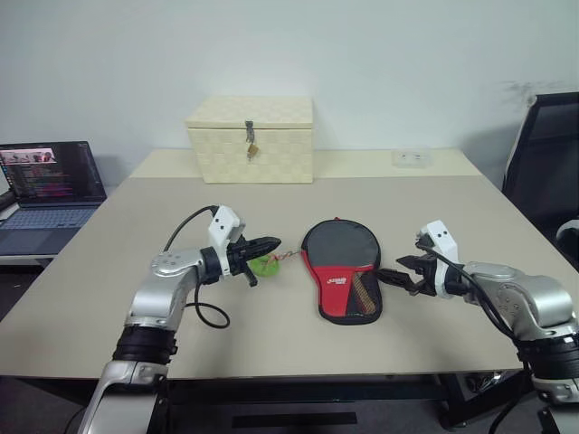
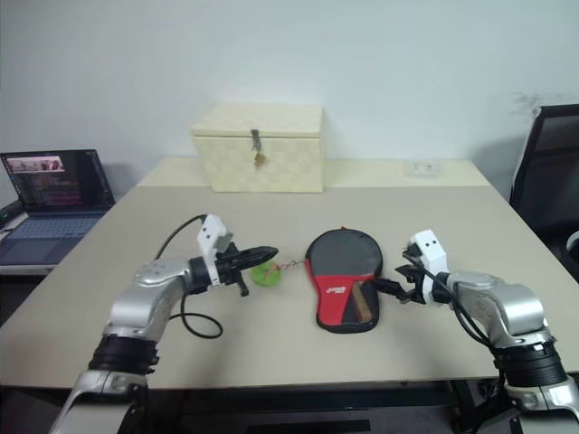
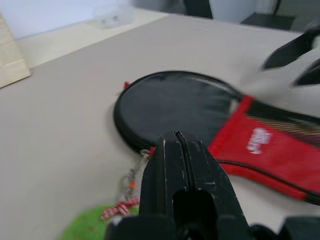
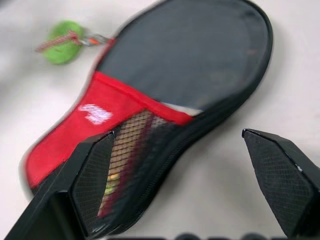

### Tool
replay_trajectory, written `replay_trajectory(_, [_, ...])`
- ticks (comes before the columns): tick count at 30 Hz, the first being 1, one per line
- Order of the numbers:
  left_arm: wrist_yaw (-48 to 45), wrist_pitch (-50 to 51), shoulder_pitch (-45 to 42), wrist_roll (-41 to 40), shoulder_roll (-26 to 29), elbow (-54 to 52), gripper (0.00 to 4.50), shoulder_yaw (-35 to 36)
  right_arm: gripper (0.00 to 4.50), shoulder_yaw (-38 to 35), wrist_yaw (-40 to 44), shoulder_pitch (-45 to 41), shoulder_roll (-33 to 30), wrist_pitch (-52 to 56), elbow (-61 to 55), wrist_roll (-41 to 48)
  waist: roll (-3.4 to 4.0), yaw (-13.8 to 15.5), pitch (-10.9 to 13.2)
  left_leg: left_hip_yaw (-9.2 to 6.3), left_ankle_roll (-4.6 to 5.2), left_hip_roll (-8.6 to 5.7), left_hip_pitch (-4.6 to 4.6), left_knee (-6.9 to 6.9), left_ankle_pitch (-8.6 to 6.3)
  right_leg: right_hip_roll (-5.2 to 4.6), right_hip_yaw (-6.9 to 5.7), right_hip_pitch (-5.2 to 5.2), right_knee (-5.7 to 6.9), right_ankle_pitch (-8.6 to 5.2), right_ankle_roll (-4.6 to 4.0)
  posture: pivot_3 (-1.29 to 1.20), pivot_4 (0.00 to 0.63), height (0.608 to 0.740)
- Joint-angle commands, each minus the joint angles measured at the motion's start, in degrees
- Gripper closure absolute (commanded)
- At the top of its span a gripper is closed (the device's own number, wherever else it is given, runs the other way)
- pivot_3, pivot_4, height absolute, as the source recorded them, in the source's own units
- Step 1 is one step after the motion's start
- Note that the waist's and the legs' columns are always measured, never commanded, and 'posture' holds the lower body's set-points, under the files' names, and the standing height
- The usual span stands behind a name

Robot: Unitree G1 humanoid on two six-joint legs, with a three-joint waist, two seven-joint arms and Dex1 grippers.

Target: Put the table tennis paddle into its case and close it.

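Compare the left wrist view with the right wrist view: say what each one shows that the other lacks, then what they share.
Left wrist view alone: the shut left claw, a corner of the cream box, and a clear item at the table's far edge. Right wrist view alone: the open right claw from behind, its fingers spread wide, and mesh pocket detail. Both: the case lying flat on the table, its white logo and the green charm.

At centre frame, the case (image 1: 341, 268) — black fabric with a red panel, white logo and mesh — trails a green charm (image 1: 265, 265); upper centre, a cream woven box (image 1: 251, 138).
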Motion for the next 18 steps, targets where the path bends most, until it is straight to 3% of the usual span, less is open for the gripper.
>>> replay_trajectory(1, [-0.4, 2.6, 0.8, -2.9, 2.3, -6.0, 4.49, 2.2, 0.0, 1.0, -0.8, -2.7, 2.2, -3.6, 4.0, -3.6, 0.0, 0.1, 0.0, 0.01, 0.0, -0.02, 0.0, 0.01, 0.0, 0.0, 0.0, 0.0, 0.01, 0.0, 0.0, 0.0, 0.15, 0.74])
replay_trajectory(12, [1.1, 4.6, 1.2, -4.0, 3.4, -9.2, 4.49, 2.1, 0.0, 3.4, 1.3, -7.3, 8.0, -7.6, 17.1, -10.4, 0.0, 0.2, 0.0, 0.06, 0.0, 0.0, 0.05, 0.02, 0.0, 0.01, 0.0, 0.01, 0.02, 0.01, -0.01, 0.0, 0.15, 0.74])
replay_trajectory(18, [1.3, 4.4, 1.2, -4.0, 3.7, -9.2, 4.49, 2.3, 0.0, 7.0, 6.0, -7.2, 8.6, -5.4, 16.2, -11.8, 0.01, 0.1, 0.0, 0.07, 0.0, 0.06, 0.08, 0.02, 0.0, 0.02, 0.0, 0.01, 0.04, 0.03, -0.04, 0.0, 0.15, 0.74])
